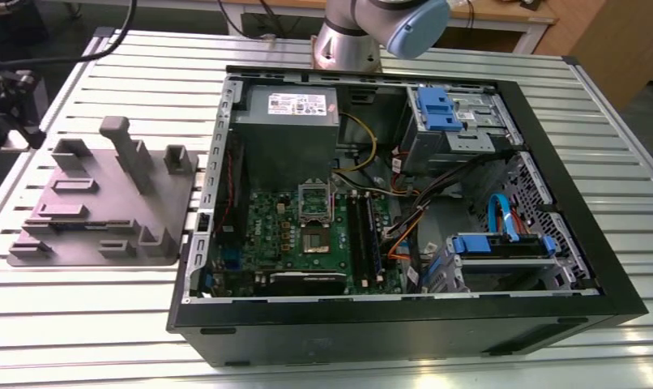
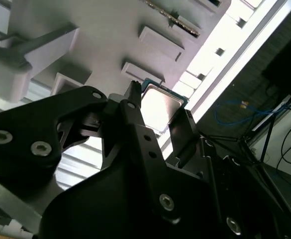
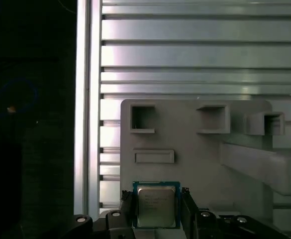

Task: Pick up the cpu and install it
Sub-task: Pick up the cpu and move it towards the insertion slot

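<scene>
The cpu (image 3: pixel 156 205), a small square chip with a silvery metal top and a thin blue-green edge, sits between the two black fingers of my gripper (image 3: pixel 156 215), which is shut on it. In the second wrist view the cpu (image 2: pixel 160 103) is held in the gripper (image 2: pixel 160 118) above the grey fixture plate (image 2: pixel 105 30). In the exterior view the green motherboard (image 1: pixel 305 235) lies inside the open computer case, and its silver socket frame (image 1: pixel 313 212) stands uncovered.
The grey fixture plate (image 1: pixel 100 203) with raised posts and pockets lies on the slatted metal table (image 1: pixel 89 324), at the exterior view's left of the black case (image 1: pixel 413 324). Inside the case are a grey power supply (image 1: pixel 288 121), blue drive brackets (image 1: pixel 500 243) and loose cables. The arm's base (image 1: pixel 354 36) stands behind the case.
</scene>
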Controlling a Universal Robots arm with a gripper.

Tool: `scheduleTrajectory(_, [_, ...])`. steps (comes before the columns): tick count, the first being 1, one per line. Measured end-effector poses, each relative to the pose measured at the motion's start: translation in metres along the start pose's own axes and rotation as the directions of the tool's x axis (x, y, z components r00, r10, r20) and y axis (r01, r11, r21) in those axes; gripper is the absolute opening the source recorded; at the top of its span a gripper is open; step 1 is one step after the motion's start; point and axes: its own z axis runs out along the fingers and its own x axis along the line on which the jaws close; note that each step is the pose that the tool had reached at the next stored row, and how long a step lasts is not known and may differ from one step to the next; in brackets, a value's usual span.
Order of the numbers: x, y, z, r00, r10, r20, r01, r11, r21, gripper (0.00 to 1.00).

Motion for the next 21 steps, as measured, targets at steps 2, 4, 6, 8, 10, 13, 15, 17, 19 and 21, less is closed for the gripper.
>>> scheduleTrajectory(2, [0.0002, 0.0004, -0.009, 1.0, 0.0, -0.0001, 0.0, 1.0, 0.0001, 0.47])
scheduleTrajectory(4, [0.0004, 0.0009, -0.0182, 1.0, 0.0, 0.0, 0.0, 1.0, 0.0, 0.47])
scheduleTrajectory(6, [0.0004, 0.0014, -0.0272, 1.0, 0.0, 0.0, 0.0, 1.0, 0.0, 0.47])
scheduleTrajectory(8, [0.0005, 0.0019, -0.0362, 1.0, 0.0, -0.0001, 0.0, 1.0, 0.0, 0.47])
scheduleTrajectory(10, [0.0006, 0.0025, -0.0456, 1.0, 0.0, 0.0, 0.0, 1.0, 0.0, 0.47])
scheduleTrajectory(13, [0.0007, 0.0033, -0.0588, 1.0, 0.0, 0.0001, 0.0, 1.0, -0.0001, 0.47])
scheduleTrajectory(15, [0.0008, 0.0037, -0.0671, 1.0, 0.0, 0.0, 0.0, 1.0, 0.0, 0.47])
scheduleTrajectory(17, [0.0008, 0.004, -0.0715, 1.0, 0.0, -0.0002, 0.0, 1.0, 0.0001, 0.47])
scheduleTrajectory(19, [0.0008, 0.004, -0.0714, 1.0, 0.0, 0.0001, 0.0, 1.0, -0.0001, 0.47])
scheduleTrajectory(21, [0.0008, 0.004, -0.0714, 1.0, 0.0, 0.0001, 0.0, 1.0, 0.0, 0.47])
